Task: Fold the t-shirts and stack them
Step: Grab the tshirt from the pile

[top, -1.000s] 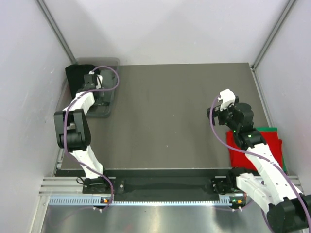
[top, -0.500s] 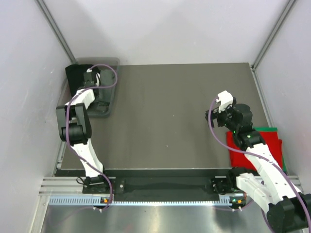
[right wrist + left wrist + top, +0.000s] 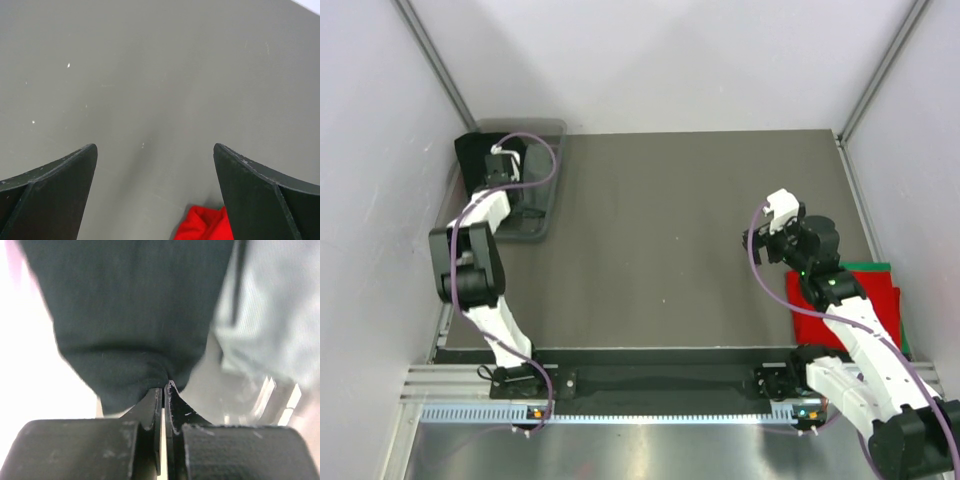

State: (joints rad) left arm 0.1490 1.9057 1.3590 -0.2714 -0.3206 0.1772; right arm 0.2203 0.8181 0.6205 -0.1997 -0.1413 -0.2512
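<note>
Tub (image 3: 553, 195), one black shirt (image 3: 130, 315), one red shirt (image 3: 806, 326)

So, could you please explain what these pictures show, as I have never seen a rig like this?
These are two robot arms bolted to the near edge of a table. One picture looks down from above; the other two come from a camera on each wrist. The left gripper is shut on a black shirt at the tub in the far left corner. The right gripper hangs open over bare table, holding nothing. A red shirt and a green shirt lie at the right edge.
</note>
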